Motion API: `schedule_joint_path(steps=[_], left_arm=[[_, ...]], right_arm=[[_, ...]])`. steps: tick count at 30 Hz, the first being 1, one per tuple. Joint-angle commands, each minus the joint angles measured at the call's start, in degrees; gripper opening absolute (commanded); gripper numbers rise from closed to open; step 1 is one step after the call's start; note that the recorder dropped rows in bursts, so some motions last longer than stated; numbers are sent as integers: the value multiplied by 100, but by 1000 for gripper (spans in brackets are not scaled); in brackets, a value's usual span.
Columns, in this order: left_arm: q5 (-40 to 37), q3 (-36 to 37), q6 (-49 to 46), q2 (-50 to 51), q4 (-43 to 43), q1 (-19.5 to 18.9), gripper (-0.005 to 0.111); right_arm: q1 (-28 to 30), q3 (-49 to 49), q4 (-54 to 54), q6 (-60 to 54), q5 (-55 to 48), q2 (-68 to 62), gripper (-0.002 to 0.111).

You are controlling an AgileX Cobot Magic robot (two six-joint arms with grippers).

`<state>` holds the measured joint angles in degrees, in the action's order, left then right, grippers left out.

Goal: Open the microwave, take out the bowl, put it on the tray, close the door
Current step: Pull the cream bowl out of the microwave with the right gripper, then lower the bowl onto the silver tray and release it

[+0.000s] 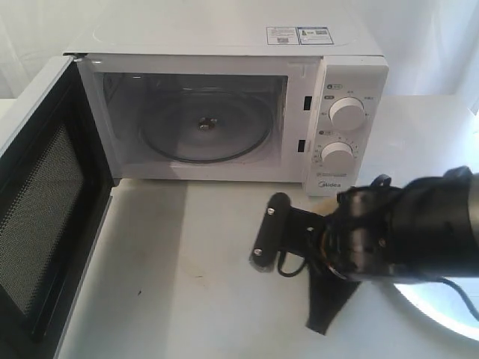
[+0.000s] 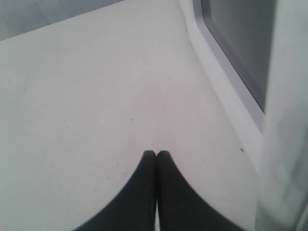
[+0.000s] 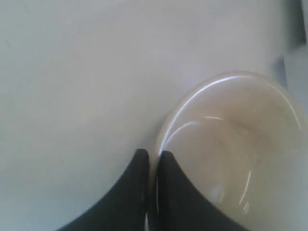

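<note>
Above the white table (image 1: 187, 247), right gripper (image 3: 153, 159) pinches the bowl (image 3: 231, 144) rim; left gripper (image 2: 156, 156) clenched (empty).

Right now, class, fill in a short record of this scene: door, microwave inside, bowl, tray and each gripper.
door: swung open to the left, mesh inner side showing
microwave inside: only the glass turntable plate, no bowl
bowl: out of the microwave, rim pinched by the right gripper
tray: partly visible under the right arm; whether the bowl rests on it cannot be told
left gripper: shut, holding nothing, high over the white table
not yet done: closing the door
</note>
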<state>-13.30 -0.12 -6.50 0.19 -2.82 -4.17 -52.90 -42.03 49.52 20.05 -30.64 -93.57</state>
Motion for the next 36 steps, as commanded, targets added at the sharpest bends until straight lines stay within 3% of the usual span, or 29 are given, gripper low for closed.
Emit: schedule_joint_path(steps=[1,5,19,24,30,36], left_arm=[[-1,12,27,-19,26,23,0],[-1,12,27,-19,26,23,0],[-1,12,27,-19,26,23,0],[-1,12,27,-19,26,23,0],[-1,12,27,-19,26,23,0],[-1,12,27,-19,26,23,0]], right_arm=[[-4,441,1622,2528,-1720,107,0],[-4,736,1872,3460,-2760,107,0],[-4,953,3530,4593,-1927,107,0],[-4,953,3595,4593,-1438,71,14],[-4,953,3637,4593,-1658,-87,35],[-29,943,4596,5242,-1677,-84,38]])
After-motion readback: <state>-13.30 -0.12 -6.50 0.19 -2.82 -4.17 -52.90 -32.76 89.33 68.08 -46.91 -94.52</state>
